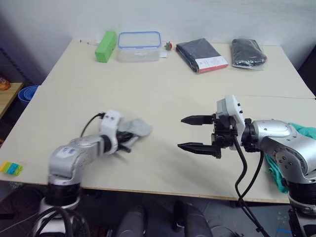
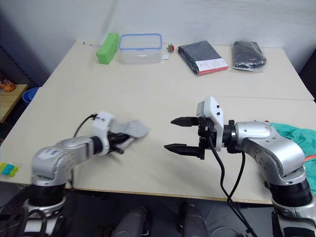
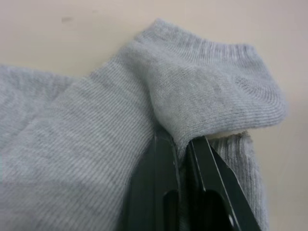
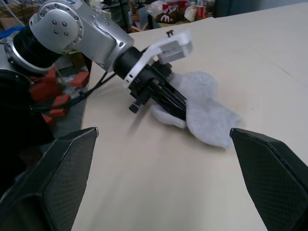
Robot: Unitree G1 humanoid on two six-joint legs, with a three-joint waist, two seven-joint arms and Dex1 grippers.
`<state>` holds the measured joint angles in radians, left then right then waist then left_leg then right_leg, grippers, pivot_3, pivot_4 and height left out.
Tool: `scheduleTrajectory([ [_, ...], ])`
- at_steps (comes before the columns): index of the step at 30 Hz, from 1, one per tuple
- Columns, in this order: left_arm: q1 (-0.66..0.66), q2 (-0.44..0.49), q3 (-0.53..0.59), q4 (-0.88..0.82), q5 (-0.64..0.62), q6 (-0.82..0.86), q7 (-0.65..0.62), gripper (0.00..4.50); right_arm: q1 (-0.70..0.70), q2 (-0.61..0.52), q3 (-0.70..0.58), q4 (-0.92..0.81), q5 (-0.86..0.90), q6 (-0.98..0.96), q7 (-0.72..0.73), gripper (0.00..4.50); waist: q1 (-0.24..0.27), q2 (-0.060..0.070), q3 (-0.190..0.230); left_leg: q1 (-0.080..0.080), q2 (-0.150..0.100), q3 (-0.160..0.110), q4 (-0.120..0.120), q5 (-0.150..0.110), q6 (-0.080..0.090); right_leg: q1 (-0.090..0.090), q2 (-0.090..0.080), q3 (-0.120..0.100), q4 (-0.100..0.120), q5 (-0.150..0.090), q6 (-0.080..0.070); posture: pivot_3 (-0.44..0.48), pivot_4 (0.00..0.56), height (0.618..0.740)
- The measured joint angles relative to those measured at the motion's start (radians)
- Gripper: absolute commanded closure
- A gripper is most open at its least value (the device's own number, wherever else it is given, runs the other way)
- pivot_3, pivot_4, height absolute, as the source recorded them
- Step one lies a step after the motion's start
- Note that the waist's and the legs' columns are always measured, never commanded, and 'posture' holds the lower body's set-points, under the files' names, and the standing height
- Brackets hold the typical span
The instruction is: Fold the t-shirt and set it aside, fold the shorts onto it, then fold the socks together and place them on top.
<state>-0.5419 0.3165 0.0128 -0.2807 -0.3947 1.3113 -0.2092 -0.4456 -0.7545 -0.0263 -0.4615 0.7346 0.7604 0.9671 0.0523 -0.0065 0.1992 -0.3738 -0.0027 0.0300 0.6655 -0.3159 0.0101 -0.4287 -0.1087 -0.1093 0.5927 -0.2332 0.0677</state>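
Observation:
The light grey socks [image 1: 136, 127] lie on the cream table [image 1: 163, 89] at the front left. My left gripper [image 1: 126, 138] is shut on them; in the left wrist view its black fingers [image 3: 161, 178] pinch a fold of sock fabric [image 3: 202, 91]. My right gripper [image 1: 194, 133] hovers open to the right of the socks, a short gap away, with nothing between its fingers [image 4: 274, 178]. The teal shorts [image 2: 291, 133] lie bunched at the table's right edge, partly behind my right arm. The t-shirt is out of view.
Along the far edge stand a green box [image 1: 105, 46], a clear container with a blue-rimmed lid [image 1: 139, 46] and two dark packaged garments [image 1: 201, 55] [image 1: 248, 52]. A blue bucket [image 1: 27, 94] sits on the floor at the left.

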Motion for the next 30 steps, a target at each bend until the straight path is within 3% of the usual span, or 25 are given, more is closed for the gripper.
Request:
scheduleTrajectory([
  [3,-0.085,-0.115,-0.014,0.083,0.034,0.023,0.068,4.48,0.027,-0.008,-0.001,-0.012,-0.025,-0.021,-0.014,0.00,0.001,-0.001,0.001,0.001,0.000,0.004,0.000,-0.001,0.002,0.000,0.001,0.000,-0.002,0.001,0.002,0.000,0.150,0.740],
  [7,-0.111,-0.164,-0.023,0.103,0.052,0.039,0.097,4.48,0.046,-0.009,-0.001,-0.015,-0.053,-0.035,-0.040,0.00,-0.002,-0.002,0.001,0.002,-0.001,0.007,0.001,-0.001,0.003,0.000,0.001,0.002,-0.004,0.002,0.004,0.000,0.150,0.740],
  [13,-0.107,-0.156,-0.001,0.081,0.035,0.078,0.066,2.77,0.046,-0.003,-0.001,-0.023,-0.053,-0.035,-0.083,0.00,-0.003,-0.002,0.001,0.003,0.000,0.007,0.001,-0.001,0.002,0.000,0.000,0.003,-0.005,0.002,0.003,0.000,0.150,0.740],
  [21,-0.101,-0.083,0.129,-0.041,-0.051,0.259,-0.017,0.35,0.051,0.000,0.000,-0.023,-0.054,-0.038,-0.103,0.00,-0.008,-0.003,0.002,0.002,0.000,0.007,0.001,-0.001,0.002,-0.001,0.000,0.004,-0.004,0.002,0.003,0.000,0.150,0.740],
  [22,-0.102,-0.056,0.139,-0.062,-0.071,0.280,-0.039,0.06,0.052,0.000,0.004,-0.023,-0.062,-0.043,-0.102,0.00,-0.009,-0.004,0.003,0.002,0.000,0.007,0.001,-0.001,0.002,-0.002,0.000,0.004,-0.004,0.002,0.003,0.000,0.150,0.740],
  [25,-0.109,0.108,0.156,-0.141,-0.147,0.279,-0.157,0.06,0.065,-0.004,0.035,-0.021,-0.115,-0.079,-0.092,0.00,-0.017,-0.007,0.004,0.002,0.001,0.007,0.001,-0.002,0.001,-0.002,0.000,0.005,-0.004,0.001,0.002,0.000,0.150,0.740],
  [27,-0.088,0.293,0.154,-0.192,-0.190,0.194,-0.278,0.06,0.071,-0.010,0.069,-0.007,-0.173,-0.115,-0.088,0.00,-0.028,-0.006,0.004,0.003,0.001,0.008,0.000,-0.002,-0.001,-0.002,0.000,0.005,-0.004,0.001,0.001,0.000,0.150,0.740],
  [29,-0.063,0.361,0.147,-0.199,-0.192,0.130,-0.334,0.06,0.073,-0.010,0.079,0.005,-0.203,-0.132,-0.089,0.00,-0.028,-0.006,0.004,0.003,0.001,0.009,0.000,-0.002,0.000,-0.002,0.000,0.005,-0.004,0.001,0.001,0.000,0.150,0.740],
  [30,-0.016,0.449,0.101,-0.201,-0.174,0.039,-0.387,0.06,0.066,-0.009,0.105,0.015,-0.243,-0.162,-0.090,0.00,-0.029,-0.007,0.004,0.003,0.001,0.009,0.000,-0.002,-0.001,-0.002,-0.001,0.006,-0.005,0.001,0.001,0.000,0.150,0.740],
])
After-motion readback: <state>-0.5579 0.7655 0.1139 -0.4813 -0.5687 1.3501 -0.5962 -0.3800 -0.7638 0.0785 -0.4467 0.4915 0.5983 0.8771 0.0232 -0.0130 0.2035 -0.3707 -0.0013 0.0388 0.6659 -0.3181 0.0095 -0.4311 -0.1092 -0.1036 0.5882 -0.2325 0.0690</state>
